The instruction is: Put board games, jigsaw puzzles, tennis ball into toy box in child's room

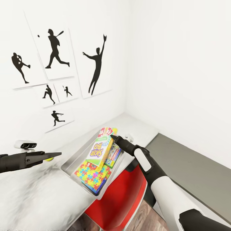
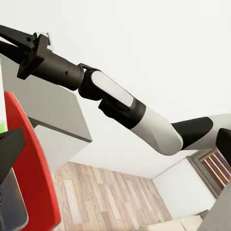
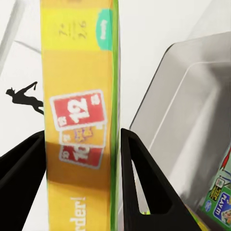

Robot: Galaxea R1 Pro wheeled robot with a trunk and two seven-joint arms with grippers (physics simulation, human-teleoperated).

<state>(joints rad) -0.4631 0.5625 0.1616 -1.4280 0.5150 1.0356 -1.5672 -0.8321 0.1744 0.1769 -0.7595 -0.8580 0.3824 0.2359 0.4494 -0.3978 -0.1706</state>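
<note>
**Two claws, one over the toy box and clamped on a game box**

Right claw [image 1: 113, 137]: its black fingers [image 3: 144, 183] press both faces of a yellow board game [image 3: 79, 120] printed with red number cards, so it is grasping that box edge-on. In the head view this Skip-Bo game [image 1: 101, 149] stands tilted inside the toy box [image 1: 69, 165], long axis running from the claw at its upper far corner down toward the near wall, printed face turned to the left arm. Its lower end rests on a jigsaw puzzle [image 1: 91, 176] lying flat on the bin floor, with a second slab edge showing beneath. Just beside, under the right wrist, a green-covered game [image 1: 113, 157] leans within the same bin.

Left claw [image 1: 51, 156]: held level, apart from the bin's left wall, fingers spread wide open, nothing between them. The tennis ball [image 1: 49, 158] sits just behind its tip.

Surroundings: pale desk [image 1: 38, 192], a red block [image 1: 118, 199] below its edge, silhouette pictures [image 1: 96, 64] on the wall, grey-topped cabinet [image 1: 189, 173] at right.
</note>
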